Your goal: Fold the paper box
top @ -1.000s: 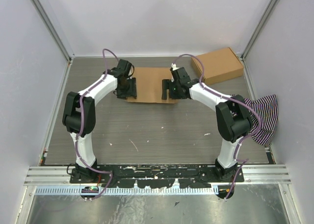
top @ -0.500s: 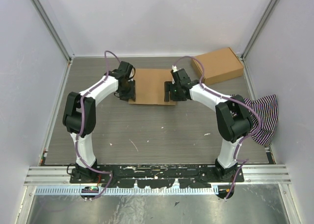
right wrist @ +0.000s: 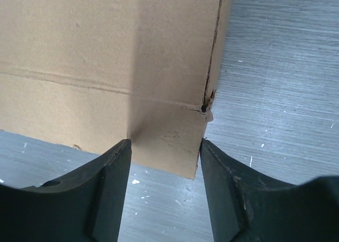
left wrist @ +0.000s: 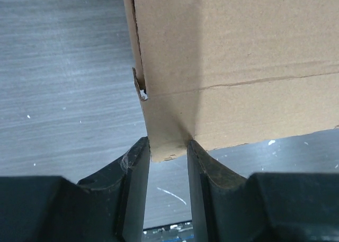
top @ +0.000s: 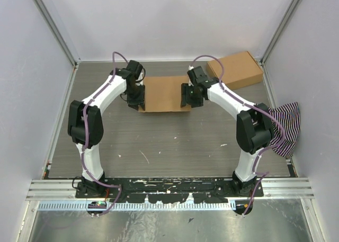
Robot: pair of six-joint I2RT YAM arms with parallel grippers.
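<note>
The paper box (top: 161, 92) lies flat on the grey table at the far middle, a brown cardboard sheet with creases. My left gripper (top: 136, 100) is at its near left corner, my right gripper (top: 186, 100) at its near right corner. In the left wrist view the box corner (left wrist: 169, 131) sits between the two black fingers, and both touch it; my left gripper (left wrist: 168, 146) is shut on it. In the right wrist view the other corner (right wrist: 169, 141) fills the gap of my right gripper (right wrist: 165, 146), with both fingers against the cardboard.
A compact flat brown carton (top: 234, 70) lies at the far right corner. A black-and-white striped cloth (top: 286, 123) hangs by the right wall beside the right arm. Grey walls and metal rails close in the table on three sides.
Both grippers have narrowed onto the box's near corners. Both wrists have shifted slightly away from the arm bases, and the box has moved a little with them.
</note>
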